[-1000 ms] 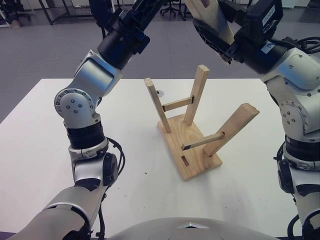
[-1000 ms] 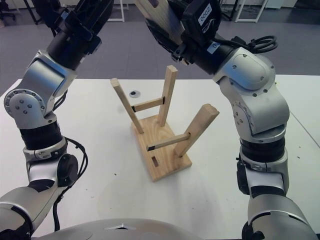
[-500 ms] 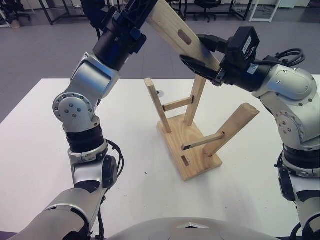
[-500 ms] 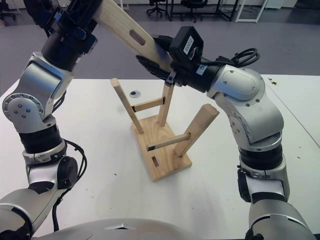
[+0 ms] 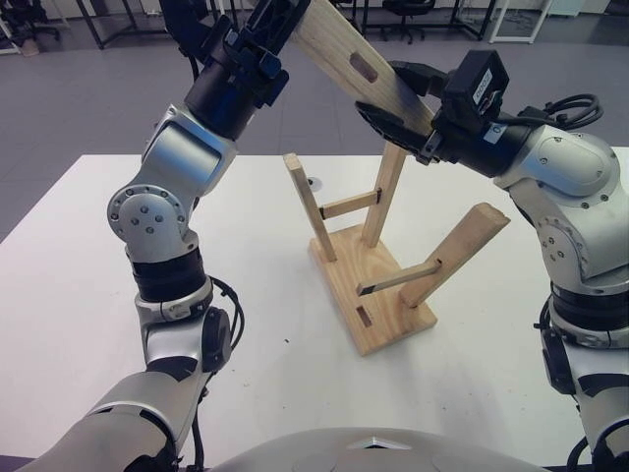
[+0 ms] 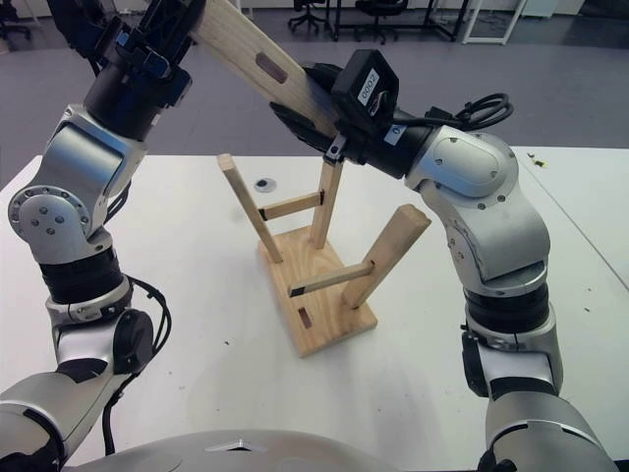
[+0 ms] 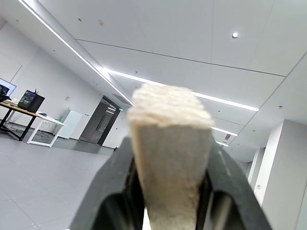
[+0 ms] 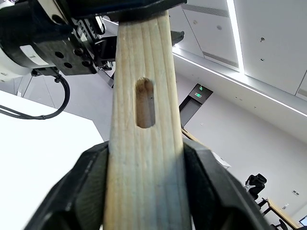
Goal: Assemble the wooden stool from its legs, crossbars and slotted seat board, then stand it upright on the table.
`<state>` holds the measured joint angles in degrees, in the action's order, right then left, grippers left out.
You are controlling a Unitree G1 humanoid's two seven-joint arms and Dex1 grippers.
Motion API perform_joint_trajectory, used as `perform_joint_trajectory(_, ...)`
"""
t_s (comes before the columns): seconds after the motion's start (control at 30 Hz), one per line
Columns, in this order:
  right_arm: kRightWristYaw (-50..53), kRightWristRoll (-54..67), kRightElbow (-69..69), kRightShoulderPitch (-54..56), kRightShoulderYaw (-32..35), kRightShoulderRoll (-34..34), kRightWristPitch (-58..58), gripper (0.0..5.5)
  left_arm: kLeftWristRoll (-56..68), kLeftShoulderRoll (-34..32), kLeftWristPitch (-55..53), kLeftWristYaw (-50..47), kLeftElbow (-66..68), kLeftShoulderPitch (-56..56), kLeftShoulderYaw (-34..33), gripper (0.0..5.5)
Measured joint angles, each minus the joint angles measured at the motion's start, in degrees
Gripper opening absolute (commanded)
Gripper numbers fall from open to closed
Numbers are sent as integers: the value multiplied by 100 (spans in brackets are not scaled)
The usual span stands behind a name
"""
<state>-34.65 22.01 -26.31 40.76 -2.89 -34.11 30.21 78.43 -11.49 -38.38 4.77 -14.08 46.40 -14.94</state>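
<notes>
Left end effector (image 5: 280, 28), right end effector (image 5: 398, 95) clamp leg (image 5: 346, 51) above part-built stool (image 5: 381, 300).

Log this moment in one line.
left gripper: shut on leg; right gripper: shut on same leg; stool: upturned on table, unfinished

Rear leg (image 5: 385, 197) top likely hidden behind right gripper (image 5: 393, 93).
</notes>
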Motion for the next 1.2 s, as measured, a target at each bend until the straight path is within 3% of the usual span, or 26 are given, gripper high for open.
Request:
perform_joint_trajectory(0.3,-46,-397,111,-3,29,-256,9,478,-288,-515,321,74,-6,-24,-532,102)
perform_joint_trajectory(0.43,-135,-674,452,-345,676,-956,-92,483,-451,-1097,402,91,56,-119,-1074,102)
perform_joint_trajectory(0.6,-3,-1670,1887,-1215,1073,-1755,-634,483,203,-1026,227,-401,-680,-783,-1038,102)
perform_joint_trajectory(0.67,-10,-1964,2090,-1725,887,-1848,-968,483,483,-1010,147,-597,-945,-1069,-996,102)
perform_joint_trajectory(0.8,0,-2676,2477,-3351,-248,-1439,-1554,483,1185,-1192,110,-1019,-1518,-1999,-1107,102)
perform_joint_trajectory(0.9,-30,-3080,2386,-3660,-879,-1225,-1833,483,1311,-1236,-140,-1279,-2030,-3100,-700,102)
perform_joint_trajectory(1.0,-282,-3030,1989,-3763,-1064,-1061,-1783,483,788,-1483,-269,-1253,-2291,-3928,-461,102)
perform_joint_trajectory(1.2,-778,-2147,851,-4137,-1195,-415,-1240,483,159,-1343,-99,-1783,-2493,-4705,-212,102)
